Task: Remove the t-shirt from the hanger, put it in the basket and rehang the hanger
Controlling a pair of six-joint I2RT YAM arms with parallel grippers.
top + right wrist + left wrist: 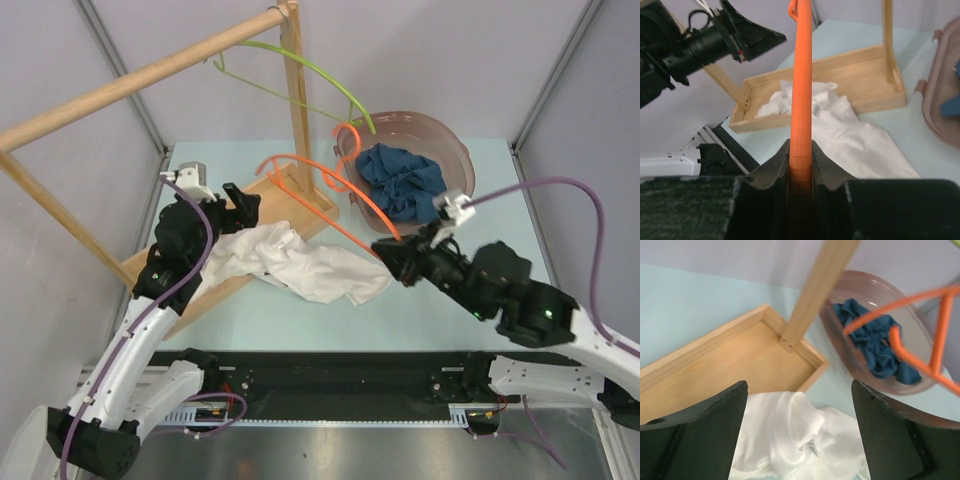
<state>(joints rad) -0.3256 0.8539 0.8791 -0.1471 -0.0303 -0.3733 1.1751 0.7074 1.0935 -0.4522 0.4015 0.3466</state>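
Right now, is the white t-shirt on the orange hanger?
Off: white t-shirt lies crumpled on the table; right gripper holds bare orange plastic hanger.

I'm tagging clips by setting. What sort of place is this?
Probably a robot lab test cell, not a home: plain panel walls enclose the table, two arms are bolted at its edge, and a small wooden rack and basin look like laundry props.

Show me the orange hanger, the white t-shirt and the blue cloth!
orange hanger (801,75), right wrist view, on its straight bar.
white t-shirt (300,262), top view, middle of the crumpled fabric.
blue cloth (400,180), top view, middle of the bundle.
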